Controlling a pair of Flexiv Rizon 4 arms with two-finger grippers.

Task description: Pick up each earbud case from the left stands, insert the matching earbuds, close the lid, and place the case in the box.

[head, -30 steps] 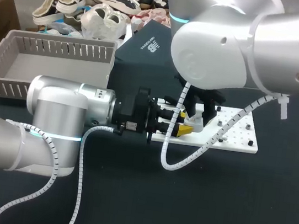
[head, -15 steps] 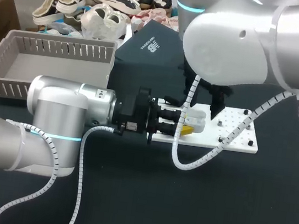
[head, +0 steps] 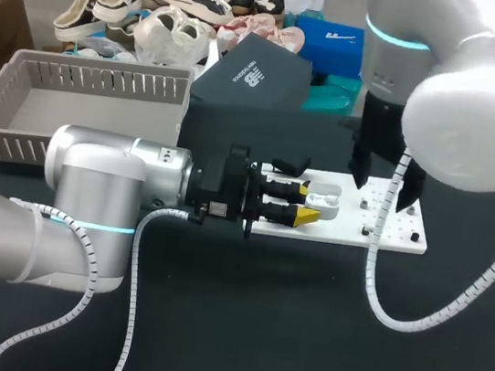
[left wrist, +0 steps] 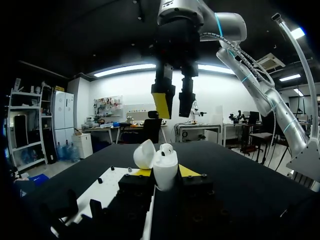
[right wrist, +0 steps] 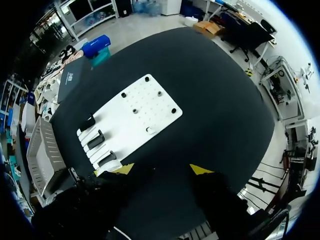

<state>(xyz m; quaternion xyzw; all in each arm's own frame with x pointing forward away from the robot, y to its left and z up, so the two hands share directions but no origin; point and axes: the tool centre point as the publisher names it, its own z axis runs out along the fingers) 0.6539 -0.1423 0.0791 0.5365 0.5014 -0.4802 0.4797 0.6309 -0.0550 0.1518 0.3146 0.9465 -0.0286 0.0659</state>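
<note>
A white earbud case (left wrist: 164, 169) stands upright with its lid (left wrist: 144, 154) hinged open, and a white earbud top shows in its mouth. My left gripper (left wrist: 165, 172) is shut on the case from both sides. In the head view the same case (head: 324, 196) is held by the left gripper (head: 307, 205) over the near-left part of the white board (head: 397, 239). My right gripper (left wrist: 173, 102) hangs open above and beyond the case, nothing between its fingers. Seen from its own wrist, the right gripper (right wrist: 161, 169) is high over the board (right wrist: 135, 112).
Black stands (right wrist: 95, 140) line one end of the white board, and a small white piece (right wrist: 149, 130) lies near its middle. A grey slatted basket (head: 83, 107) sits at the back left. A dark box (head: 243, 88) stands behind the board.
My right arm has lifted off the case and swung right and up, its jaws now apart. The left arm and the case have stayed still.
</note>
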